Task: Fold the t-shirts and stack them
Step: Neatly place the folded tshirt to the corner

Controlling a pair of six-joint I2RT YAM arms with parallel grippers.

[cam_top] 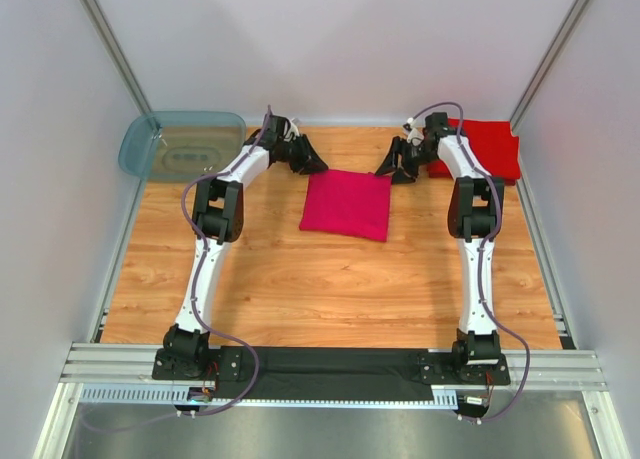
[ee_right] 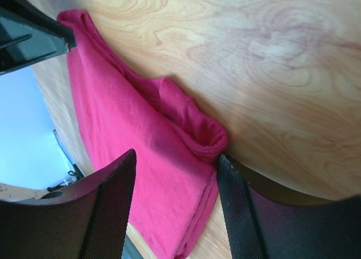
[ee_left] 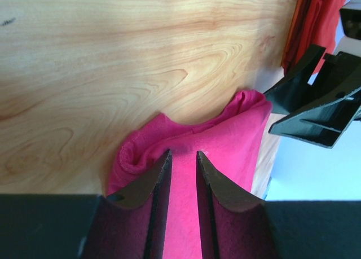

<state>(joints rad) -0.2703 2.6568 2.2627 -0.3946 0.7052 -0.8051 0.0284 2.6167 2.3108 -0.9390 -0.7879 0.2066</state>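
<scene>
- 1 magenta-pink t-shirt (cam_top: 345, 204) is seen lying folded into a rough rectangle near the middle of the bench (cam_top: 320, 289), slightly toward the far side.
- The brighter red t-shirts (cam_top: 487, 149) are piled in the far right corner, well apart from the pink one (how many lie in the pile cannot be told).
- A translucent blue-grey tub (cam_top: 185, 144) is set at the far left corner, overhanging the bench edge.
- The left claw (cam_top: 312, 164) is placed at the far left corner of the pink t-shirt, the right claw (cam_top: 392, 169) at its far right corner.
- In the left wrist view the left claw (ee_left: 183, 154) is shown with its 2 fingers only a narrow gap apart, the tips down at the far edge of the pink cloth (ee_left: 231, 140). Cloth is visible in the gap, but whether it is pinched cannot be told.
- Just left of those tips the cloth is bunched into a small roll.
- In the right wrist view the right claw (ee_right: 176, 156) is spread wide, and the folded corner of the pink t-shirt (ee_right: 113, 118) lies between its fingers without being clamped. 1 finger (ee_right: 237, 202) is touching the rounded fold.
- The layers of that corner are stacked unevenly, with a rolled hem on top.
</scene>
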